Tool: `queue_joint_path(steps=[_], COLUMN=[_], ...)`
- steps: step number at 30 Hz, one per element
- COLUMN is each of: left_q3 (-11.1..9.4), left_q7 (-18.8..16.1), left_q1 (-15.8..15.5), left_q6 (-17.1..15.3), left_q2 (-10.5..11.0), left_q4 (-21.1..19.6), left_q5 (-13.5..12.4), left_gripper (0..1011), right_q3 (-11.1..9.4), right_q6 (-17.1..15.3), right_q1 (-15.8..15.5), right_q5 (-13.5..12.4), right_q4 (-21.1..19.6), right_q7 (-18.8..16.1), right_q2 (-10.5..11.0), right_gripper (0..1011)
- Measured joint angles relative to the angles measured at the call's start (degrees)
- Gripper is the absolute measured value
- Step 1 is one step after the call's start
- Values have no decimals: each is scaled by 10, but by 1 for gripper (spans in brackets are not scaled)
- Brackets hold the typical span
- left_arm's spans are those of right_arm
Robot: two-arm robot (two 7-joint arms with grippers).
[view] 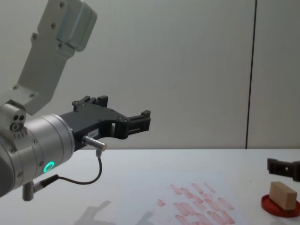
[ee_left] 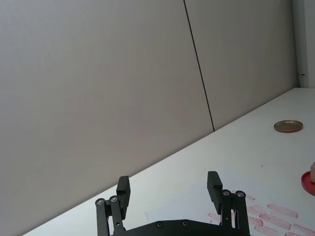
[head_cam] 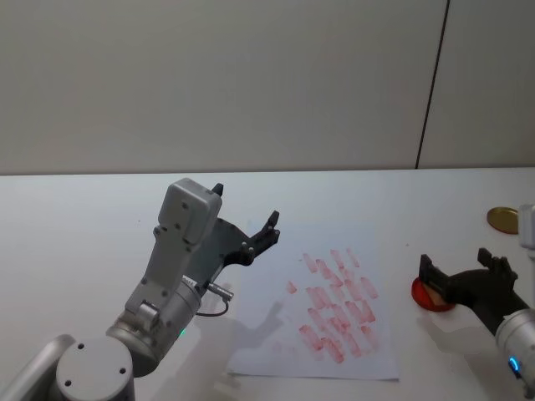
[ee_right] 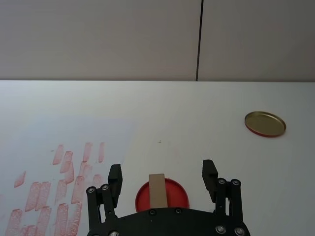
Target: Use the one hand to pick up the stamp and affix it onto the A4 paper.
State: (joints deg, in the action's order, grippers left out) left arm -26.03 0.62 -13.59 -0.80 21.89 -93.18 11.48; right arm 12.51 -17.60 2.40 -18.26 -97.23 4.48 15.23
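Pick-up stage, nothing grasped yet. Right gripper (ee_right: 162, 171) poised just above the stamp (ee_right: 157, 191), spread wide. Stamp upright on the red ink pad (ee_right: 177, 195), near the A4 paper (head_cam: 267, 351) on the desk (head_cam: 84, 217). Next, likely: lower, close squarely on the wood, lift. Left gripper (ee_left: 169, 184) parked high, also spread.

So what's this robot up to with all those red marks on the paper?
The robot is stamping a sheet of paper. Its right hand is low over the table, open, and lined up on the small wooden stamp, which stands on the round red ink pad and is not gripped yet. The white paper lies beside the pad and carries rows of red marks. The left hand hangs open in the air on the paper's other side, idle.
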Motion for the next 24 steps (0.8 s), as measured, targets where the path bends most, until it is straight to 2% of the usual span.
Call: queue_joint_path(steps=[6,10,11,16,17,19,24], left_q3=[0,0,0,0,0,0,0], left_q7=[0,0,0,0,0,0,0], left_q1=[0,0,0,0,0,0,0], left_q6=[0,0,0,0,0,0,0], left_q2=[0,0,0,0,0,0,0], left_q4=[0,0,0,0,0,0,0], left_q5=[0,0,0,0,0,0,0], left_gripper=[993,993,993,993,993,993,993], right_q3=[-2,-2,-2,-2,-2,-2,-1], right_q6=[-10,-16,-18,-27,-28,-31,-35], right_q1=[11,18,19,27,28,31,35], right_q5=[-3,-4,-5,-5,-5,-4,-2], right_q4=[23,38,40,57,59,65,74], right_q7=[-3,-10,-11,-19,-20,-23,-28], right_q2=[-6,-10,-10,-14,-15,-17,-19], right_gripper=[994,887,887,729,729,630,493])
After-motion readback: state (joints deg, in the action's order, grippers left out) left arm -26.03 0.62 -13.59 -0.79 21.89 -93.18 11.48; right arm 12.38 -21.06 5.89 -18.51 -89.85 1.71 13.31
